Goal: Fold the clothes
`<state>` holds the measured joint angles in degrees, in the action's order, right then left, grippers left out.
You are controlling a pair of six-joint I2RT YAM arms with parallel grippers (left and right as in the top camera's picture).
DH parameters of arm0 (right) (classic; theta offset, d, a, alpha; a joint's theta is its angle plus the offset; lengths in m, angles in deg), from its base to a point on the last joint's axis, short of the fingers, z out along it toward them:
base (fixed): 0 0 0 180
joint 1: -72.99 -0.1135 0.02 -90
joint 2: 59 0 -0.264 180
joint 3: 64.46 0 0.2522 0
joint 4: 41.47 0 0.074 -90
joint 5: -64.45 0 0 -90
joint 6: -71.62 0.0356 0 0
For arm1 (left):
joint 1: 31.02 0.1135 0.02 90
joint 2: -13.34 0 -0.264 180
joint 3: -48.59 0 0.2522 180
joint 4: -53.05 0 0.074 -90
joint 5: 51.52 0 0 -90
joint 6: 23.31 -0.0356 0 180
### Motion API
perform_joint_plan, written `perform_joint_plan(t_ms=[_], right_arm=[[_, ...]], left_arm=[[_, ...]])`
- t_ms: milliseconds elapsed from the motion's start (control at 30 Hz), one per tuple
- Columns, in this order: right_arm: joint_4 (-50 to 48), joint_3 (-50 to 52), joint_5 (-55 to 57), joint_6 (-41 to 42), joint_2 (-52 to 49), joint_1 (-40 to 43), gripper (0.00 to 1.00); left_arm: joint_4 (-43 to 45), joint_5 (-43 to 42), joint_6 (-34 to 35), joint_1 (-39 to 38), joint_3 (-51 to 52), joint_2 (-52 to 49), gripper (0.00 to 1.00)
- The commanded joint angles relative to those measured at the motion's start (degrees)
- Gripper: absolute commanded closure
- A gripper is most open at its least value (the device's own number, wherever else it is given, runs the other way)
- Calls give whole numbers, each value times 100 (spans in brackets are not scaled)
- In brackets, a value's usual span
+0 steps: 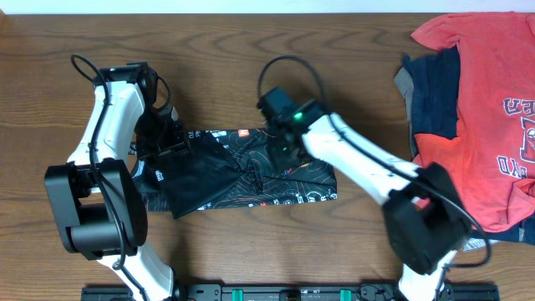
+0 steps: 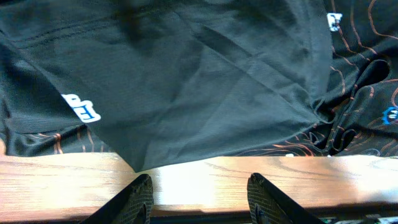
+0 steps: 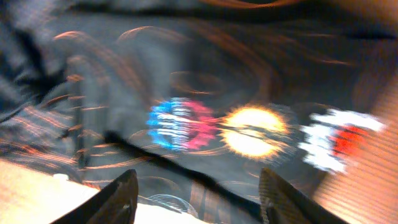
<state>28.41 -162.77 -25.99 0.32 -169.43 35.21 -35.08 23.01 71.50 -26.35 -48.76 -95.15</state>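
The black T-shirt (image 1: 251,171) with thin orange contour lines lies folded into a long strip at the table's middle. Its plain black left part is folded over in a diagonal flap. My left gripper (image 1: 171,134) is open and empty at the shirt's left end; in the left wrist view its fingers (image 2: 198,198) hang over bare wood just off the black cloth (image 2: 186,81). My right gripper (image 1: 280,138) is open and empty above the shirt's right part; in the blurred right wrist view its fingers (image 3: 196,196) hover over the printed logos (image 3: 249,130).
A red T-shirt with letter print (image 1: 493,109) lies at the far right on top of a navy blue garment (image 1: 435,92). A dark rail (image 1: 276,293) runs along the table's front edge.
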Motion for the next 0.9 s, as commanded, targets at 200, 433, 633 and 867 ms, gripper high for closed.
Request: perform_joint_plan(t_ms=[200,433,633,867], right_arm=[[898,17,470,284,627,1250,1],[1143,85,479,221,625,1808,1],[1145,118,483,179,625,2037,1],[1141,155,496,177,625,2127,1]], left_arm=[[90,1338,-26,22,-2,-17,20],[592,1462,-260,254,28,-20,14],[960,1462,-940,472,286,-20,14],[1456,1440,-1325,785,693,-68,14]])
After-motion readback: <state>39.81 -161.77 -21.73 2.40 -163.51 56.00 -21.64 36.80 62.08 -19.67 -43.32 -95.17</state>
